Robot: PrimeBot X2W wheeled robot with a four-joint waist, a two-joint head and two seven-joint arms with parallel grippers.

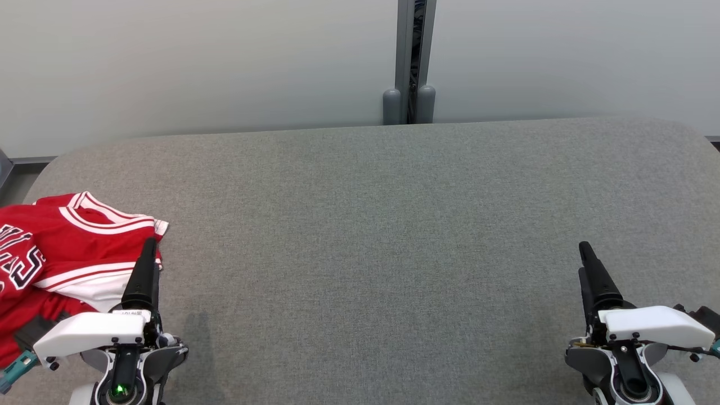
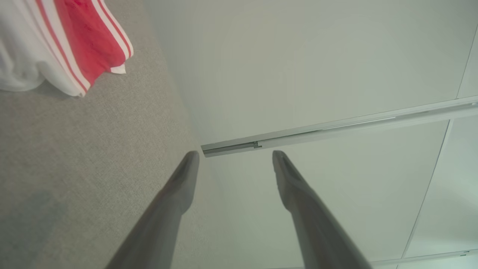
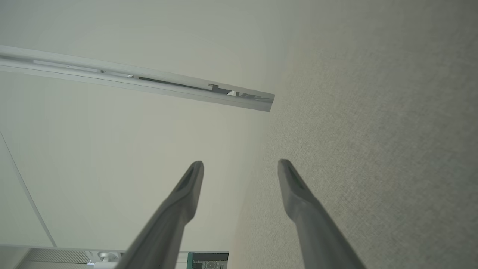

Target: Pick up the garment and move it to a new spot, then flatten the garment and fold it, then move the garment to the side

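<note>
- Since both hang spread and empty, which arm takes it: left gripper (image 1: pixel 149 250) at lower left, or right gripper (image 1: pixel 585 250) at lower right?
- Left. The red jersey (image 1: pixel 67 247) lies crumpled at lower left on the grey table (image 1: pixel 365 225), just left of it; right's well apart.

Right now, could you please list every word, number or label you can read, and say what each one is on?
"LS": what seems the end of a word on the red garment, rest cut off at the picture's edge.
Large figure below it: folded and cut off, unreadable.
Small label on the left gripper housing: too small to read.
</note>
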